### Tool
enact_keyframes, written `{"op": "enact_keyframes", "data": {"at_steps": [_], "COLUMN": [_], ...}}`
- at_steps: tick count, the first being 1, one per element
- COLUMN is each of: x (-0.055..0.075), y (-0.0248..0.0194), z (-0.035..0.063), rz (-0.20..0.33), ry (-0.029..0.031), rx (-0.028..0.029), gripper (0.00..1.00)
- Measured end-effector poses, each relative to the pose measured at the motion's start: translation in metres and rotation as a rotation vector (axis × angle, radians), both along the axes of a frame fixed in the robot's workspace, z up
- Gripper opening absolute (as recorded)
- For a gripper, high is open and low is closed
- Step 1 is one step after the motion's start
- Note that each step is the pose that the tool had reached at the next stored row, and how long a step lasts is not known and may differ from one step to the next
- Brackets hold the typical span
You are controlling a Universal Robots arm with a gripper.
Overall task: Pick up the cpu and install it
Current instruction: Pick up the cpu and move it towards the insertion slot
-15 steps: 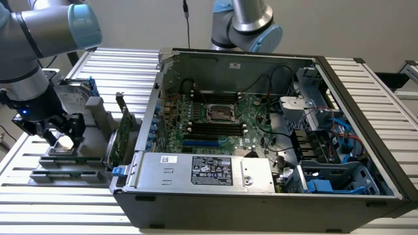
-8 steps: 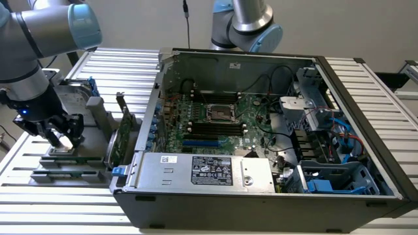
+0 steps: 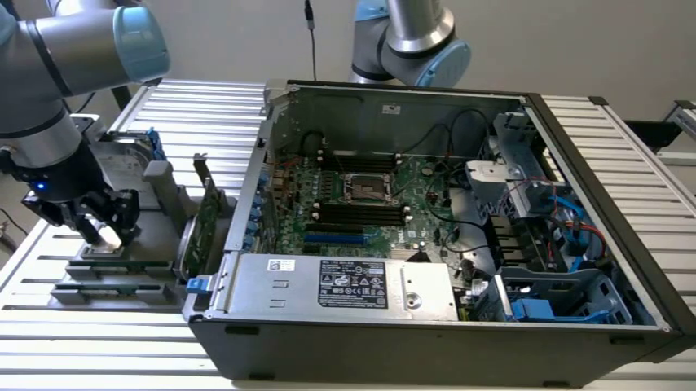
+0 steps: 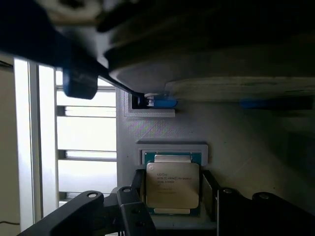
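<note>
Wrist view: fingers (image 4: 132,209) spread astride cpu (image 4: 172,184) in grey holder (image 4: 236,147); computer case (image 3: 435,342) well apart.

Silver-topped, green-edged cpu (image 4: 172,185) in pale grey holder (image 4: 236,142); green motherboard (image 3: 370,208); grey box (image 3: 272,285), black label (image 3: 354,283).

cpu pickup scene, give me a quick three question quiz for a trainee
1. True or false: the cpu already sits in the motherboard socket.
2. Multiple choice: the pincer is nearest to: A the power supply, B the cpu, C the blue drive cage.
3. Short answer: in the exterior view, on which side of the computer case does the grey holder stand?

Key: 1 false, the cpu lies in the grey holder outside the case; 2 B; 3 the exterior view's left.
</note>
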State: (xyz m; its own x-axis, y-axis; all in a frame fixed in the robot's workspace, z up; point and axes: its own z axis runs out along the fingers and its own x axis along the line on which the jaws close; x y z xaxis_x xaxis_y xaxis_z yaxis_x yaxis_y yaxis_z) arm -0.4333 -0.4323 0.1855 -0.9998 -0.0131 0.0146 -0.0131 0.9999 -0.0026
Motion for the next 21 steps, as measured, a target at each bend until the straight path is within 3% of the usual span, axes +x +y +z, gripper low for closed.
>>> {"op": "enact_keyframes", "data": {"at_steps": [4,9,21], "x": [0.000,0.000,0.001], "y": [-0.0001,0.0000,0.0000], "z": [0.0047,0.0172,0.0709], "rz": [0.000,0.000,0.000], "ry": [0.0001,0.0002,0.0003], "rx": [0.0008,0.0011,0.0011], "gripper": [0.55,0.55,0.55]}}
